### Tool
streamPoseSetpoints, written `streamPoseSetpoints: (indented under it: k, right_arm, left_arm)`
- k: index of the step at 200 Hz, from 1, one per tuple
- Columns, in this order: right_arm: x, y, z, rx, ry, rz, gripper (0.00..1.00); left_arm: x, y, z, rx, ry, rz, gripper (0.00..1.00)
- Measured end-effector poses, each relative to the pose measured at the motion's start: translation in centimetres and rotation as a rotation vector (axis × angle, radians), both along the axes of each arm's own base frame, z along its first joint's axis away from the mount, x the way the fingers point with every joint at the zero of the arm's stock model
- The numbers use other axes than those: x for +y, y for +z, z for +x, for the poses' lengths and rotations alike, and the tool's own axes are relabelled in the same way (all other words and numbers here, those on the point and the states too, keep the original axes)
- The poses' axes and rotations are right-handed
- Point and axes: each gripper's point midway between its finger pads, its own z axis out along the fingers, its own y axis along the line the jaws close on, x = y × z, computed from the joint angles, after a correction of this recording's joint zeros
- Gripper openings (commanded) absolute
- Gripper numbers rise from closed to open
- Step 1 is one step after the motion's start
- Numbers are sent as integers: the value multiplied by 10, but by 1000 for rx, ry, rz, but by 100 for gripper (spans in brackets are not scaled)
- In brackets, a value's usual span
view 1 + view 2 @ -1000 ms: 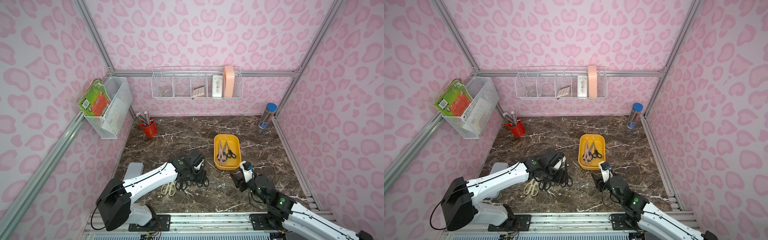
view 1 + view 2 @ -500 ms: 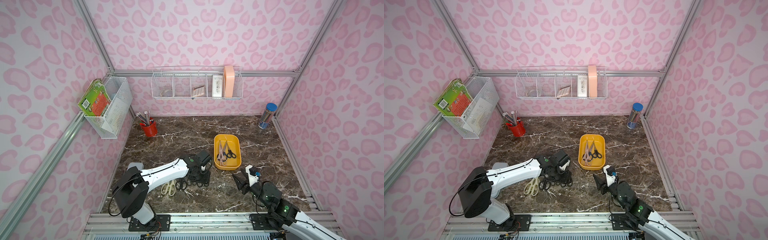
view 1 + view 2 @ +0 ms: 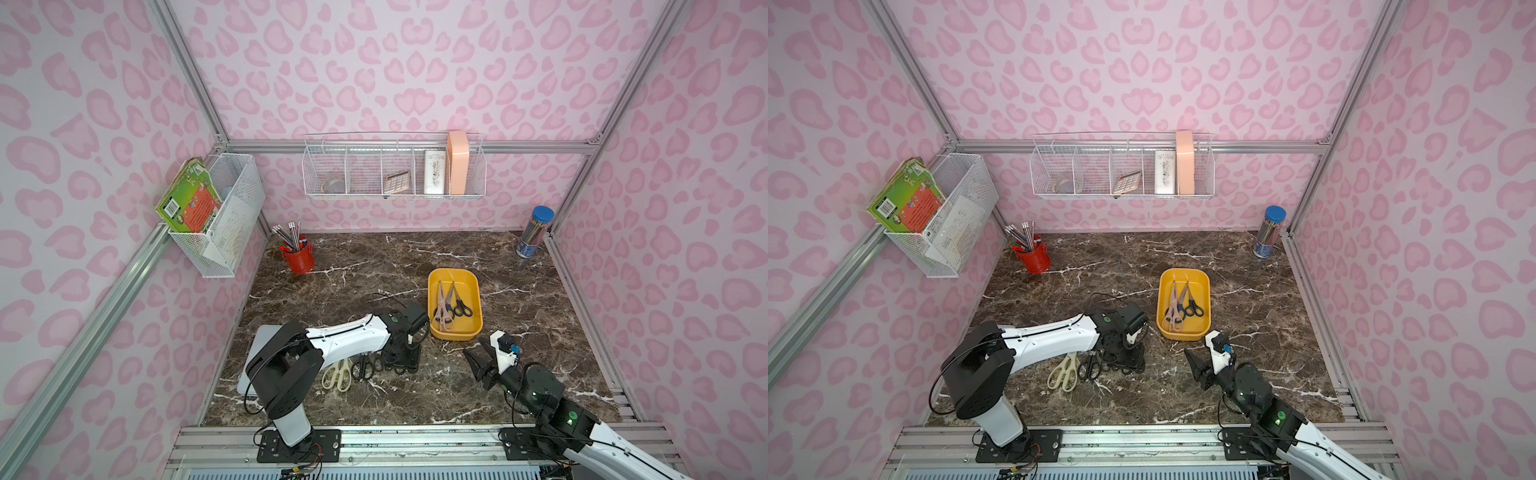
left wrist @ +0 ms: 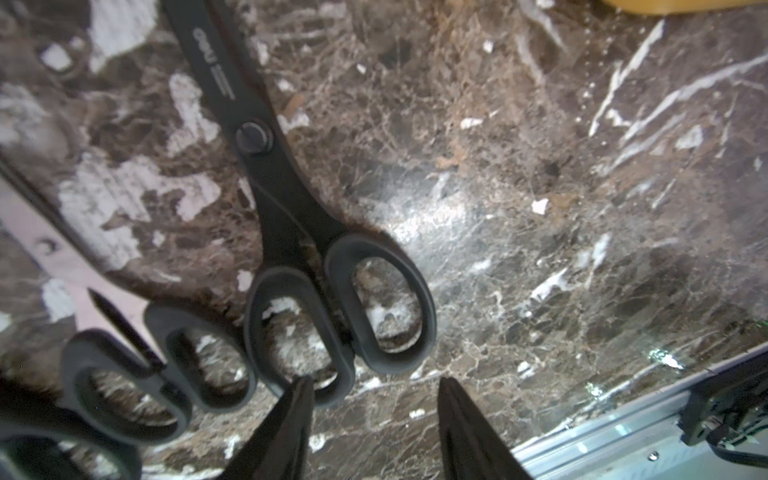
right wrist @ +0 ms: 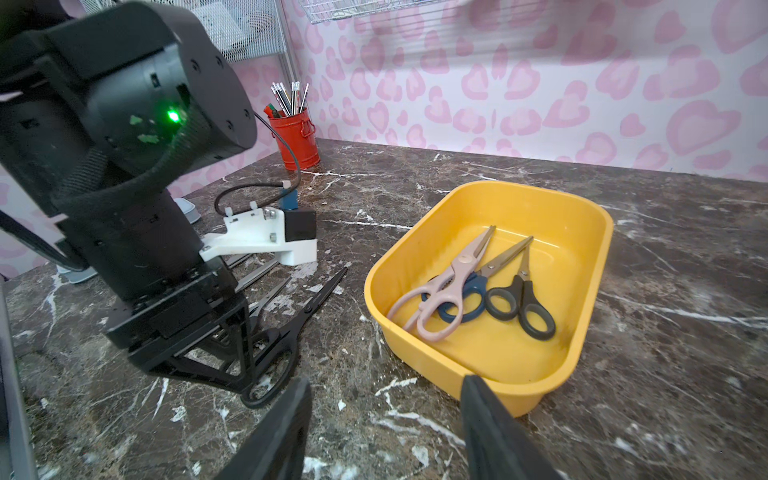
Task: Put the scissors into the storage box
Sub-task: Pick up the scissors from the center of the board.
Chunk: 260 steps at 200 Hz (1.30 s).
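Scissors (image 3: 1173,318), three pairs, lie inside the yellow box (image 3: 1200,291) near the middle of the marble table (image 3: 374,257). A pink pair (image 5: 461,266) rests across a blue pair (image 5: 478,286), with a small black pair (image 5: 519,286) just beside them, all blades pointing toward the back wall. More pairs lie flat on the table to the box's left, outside it: a cream pair (image 3: 337,374) and, next to it, a cluster of black pairs (image 3: 363,368). In the left wrist view an all-black pair (image 4: 286,208) lies with its handle loops against those of a steel-bladed black pair (image 4: 153,320). The left gripper (image 4: 374,380) points down over that cluster. Its jaws are partly apart with bare marble between them, one fingertip (image 4: 299,407) sits at the edge of the all-black pair's handle loop, and nothing is gripped. The right gripper (image 5: 386,380) hovers low near the box's front corner, jaws apart and empty. A red pencil cup (image 3: 298,257) stands at the back left, and a blue-lidded tube (image 3: 534,232) at the back right.
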Motion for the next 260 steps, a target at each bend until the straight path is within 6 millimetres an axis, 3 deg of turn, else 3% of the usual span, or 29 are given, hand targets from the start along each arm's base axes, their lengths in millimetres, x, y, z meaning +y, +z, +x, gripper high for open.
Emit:
streamPoseSetpoints:
  k: [56, 83, 127, 158, 204, 236, 260]
  right_arm:
    - [1, 0, -1, -1, 10, -1, 62]
    - [2, 0, -2, -3, 17, -4, 63]
    - [2, 0, -2, -4, 17, -5, 63]
    - [2, 0, -2, -4, 17, -5, 64]
    - [1, 0, -1, -5, 10, -6, 63]
    - [-2, 0, 1, -5, -11, -6, 62]
    - [-2, 0, 2, -7, -19, -7, 62]
  left_arm:
    - [-1, -18, 2, 39, -4, 61, 41]
    - [4, -21, 3, 42, -8, 99, 23]
    - [7, -16, 6, 15, -31, 115, 12]
    - [9, 14, 16, -68, -42, 100, 12]
    - [7, 80, 36, -213, -63, 65, 13]
    - [-19, 118, 57, -280, -102, 8, 12]
    - [-47, 123, 72, -288, -130, -40, 12]
